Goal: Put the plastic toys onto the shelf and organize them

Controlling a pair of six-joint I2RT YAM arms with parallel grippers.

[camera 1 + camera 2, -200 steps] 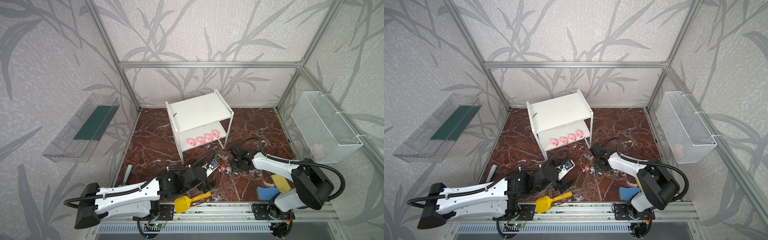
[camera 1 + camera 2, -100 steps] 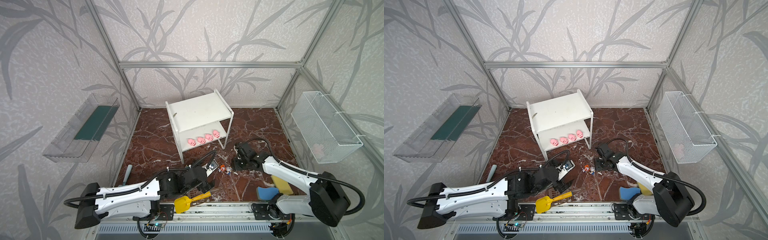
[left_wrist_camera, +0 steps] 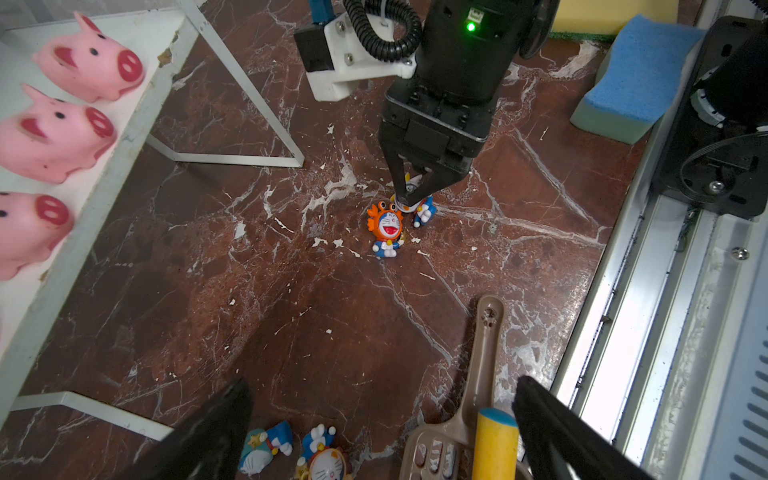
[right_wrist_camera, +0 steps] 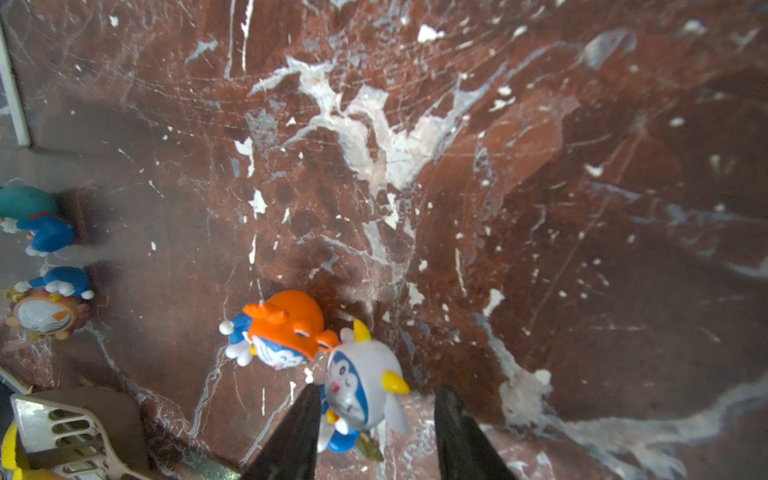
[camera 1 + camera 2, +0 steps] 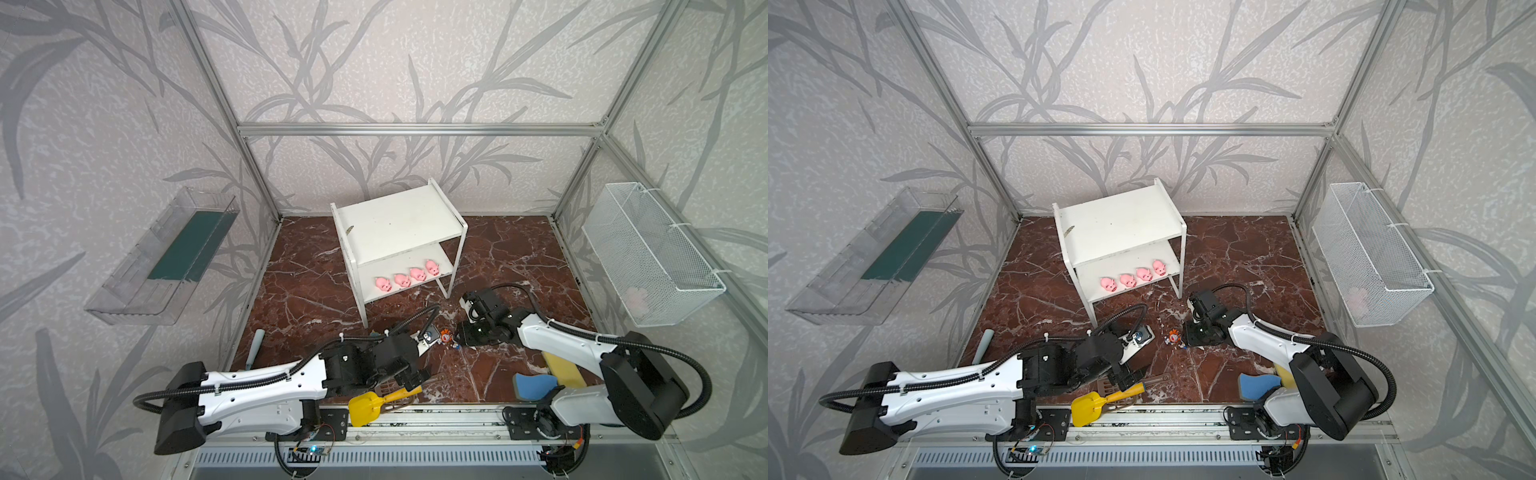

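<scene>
Right gripper (image 4: 376, 395), fingers parted around the white-hooded figurine (image 4: 361, 386), which lies against one finger. The orange-hooded figurine (image 4: 286, 328) is just beside it. The teal-hooded figurine (image 4: 25, 201) and brown-hooded figurine (image 4: 45, 313) lie side by side on the marble floor (image 4: 540, 166).

The shelf (image 5: 399, 224), a small white two-tier rack, stands upright toward the back of the red marble floor (image 5: 519, 257). Four pink pigs (image 5: 402, 280) (red snouts, black dot eyes) are lined up in a row along the front of its lower board. On the floor in front of it, the orange-capped figurine (image 3: 386, 226) and the white-capped figurine (image 4: 361, 386) with yellow horns touch each other, while the teal-capped figurine (image 3: 259, 451) and the brown-maned figurine (image 3: 326, 461) lie side by side, well apart from that pair.
</scene>
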